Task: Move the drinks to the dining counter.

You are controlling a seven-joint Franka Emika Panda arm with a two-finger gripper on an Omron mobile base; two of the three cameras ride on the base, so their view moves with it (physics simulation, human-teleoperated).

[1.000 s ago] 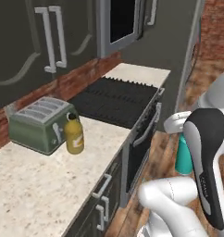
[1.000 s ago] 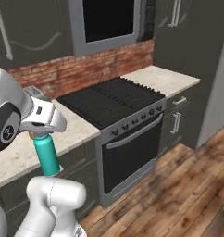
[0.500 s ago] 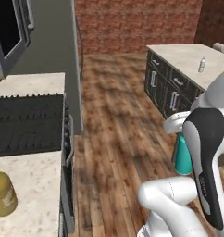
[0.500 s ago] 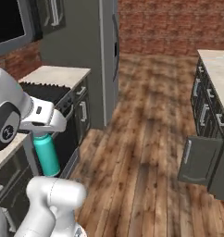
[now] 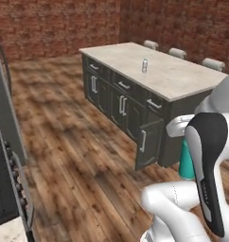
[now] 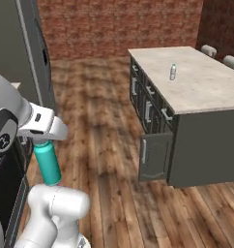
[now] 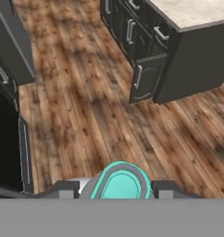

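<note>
Above wood floor | claw (image 7: 116,189) down | grips teal bottle (image 6: 48,164) upright

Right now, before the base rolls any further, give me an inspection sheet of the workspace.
Surface: dining counter, beige stone top, dark base; one corner cabinet door ajar.
Job's things: teal bottle carried upright in the end effector; small clear water bottle standing on the counter top.
Clutter: nothing seen.
Grippers: end effector shut on the teal bottle, above the wood floor.
Cables: nothing seen.
Surroundings: brick walls, pale stools behind the counter, black oven front at one side.
</note>
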